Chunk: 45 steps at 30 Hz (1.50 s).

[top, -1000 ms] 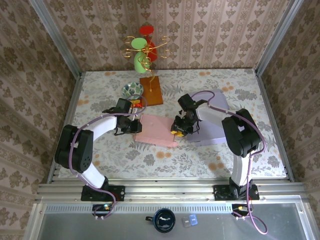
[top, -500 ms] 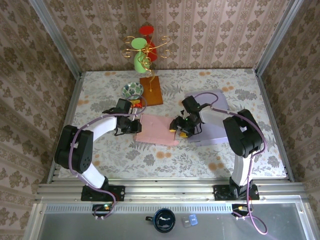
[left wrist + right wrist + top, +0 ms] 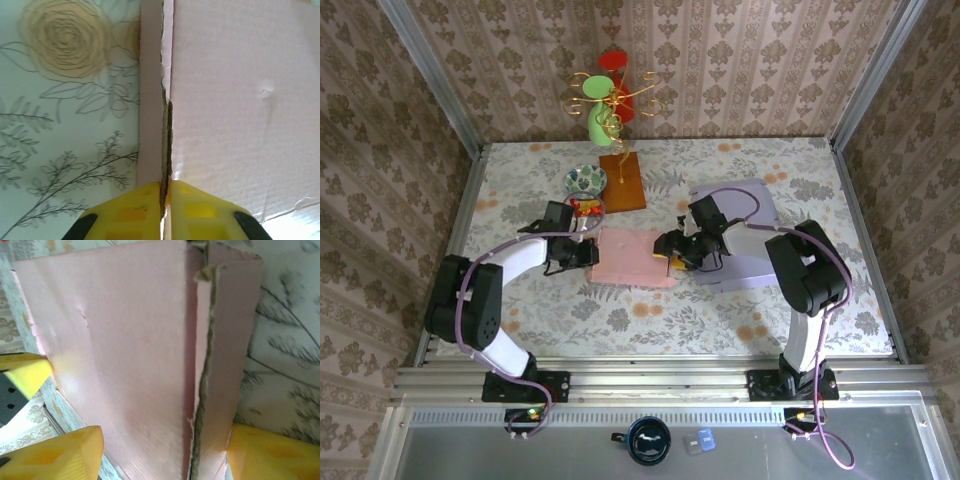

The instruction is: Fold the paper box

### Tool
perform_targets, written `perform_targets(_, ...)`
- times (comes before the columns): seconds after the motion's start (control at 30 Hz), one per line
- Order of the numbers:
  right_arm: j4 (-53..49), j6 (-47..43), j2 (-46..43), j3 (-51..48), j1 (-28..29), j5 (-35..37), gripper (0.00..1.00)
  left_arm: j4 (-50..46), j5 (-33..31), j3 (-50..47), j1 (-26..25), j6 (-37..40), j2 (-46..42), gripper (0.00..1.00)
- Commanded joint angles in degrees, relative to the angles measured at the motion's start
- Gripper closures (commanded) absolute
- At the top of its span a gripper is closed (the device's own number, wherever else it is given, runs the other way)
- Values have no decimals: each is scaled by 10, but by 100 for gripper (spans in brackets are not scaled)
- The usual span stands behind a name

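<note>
The pink paper box [image 3: 632,256] lies flattened on the flowered table between my two arms. My left gripper [image 3: 588,252] is at its left edge. In the left wrist view the yellow fingers [image 3: 127,212] are pressed together on the torn cardboard edge [image 3: 165,125], so that gripper [image 3: 166,187] is shut on the box. My right gripper [image 3: 670,250] is at the box's right end. In the right wrist view it [image 3: 165,450] stands open, with its yellow fingers [image 3: 65,452] wide apart on either side of the pink panel [image 3: 125,355] and the raised flap [image 3: 230,350].
A lilac sheet [image 3: 745,240] lies under the right arm, right of the box. Behind the box stand a brown board [image 3: 624,180] with a green and red ornament [image 3: 605,100], a patterned bowl [image 3: 585,180] and small red and yellow pieces [image 3: 584,207].
My right gripper has moved slightly to the left, further over the box's right end. The left gripper keeps its hold on the left edge, and its arm has shifted slightly left.
</note>
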Motion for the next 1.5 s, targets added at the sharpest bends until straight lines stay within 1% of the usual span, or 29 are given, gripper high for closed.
perform_targets(0.0,95,13,20,13,20,-47,34,-23,-17,-36,17,-16,17,89)
perform_targets(0.2,162,61,15,17,36,-61,35,3,6,-60,46,-29,16,90)
perform_targets(0.3,166,67,3,21,40,-57,35,-6,1,-61,56,-27,20,90)
perform_targets(0.47,61,22,-6,36,31,-33,34,-12,-4,-61,65,-21,18,90)
perform_targets(0.63,-16,-29,-6,45,18,-25,28,-12,-4,-64,69,-20,18,91)
perform_targets(0.77,-68,-66,-9,54,14,-1,22,-12,-4,-66,71,-19,20,91)
perform_targets(0.93,-55,-67,-11,43,4,-23,17,-17,-9,-69,73,-14,13,92)
perform_targets(1.07,-57,-71,9,54,4,-35,17,-17,-9,-71,76,-14,10,92)
perform_targets(1.3,-13,-52,36,79,10,-71,18,-10,-2,-86,97,-15,7,93)
perform_targets(1.4,-1,-43,47,99,16,-90,18,3,11,-95,108,-12,3,93)
perform_targets(1.47,0,-37,58,114,20,-99,19,7,17,-94,110,-9,4,93)
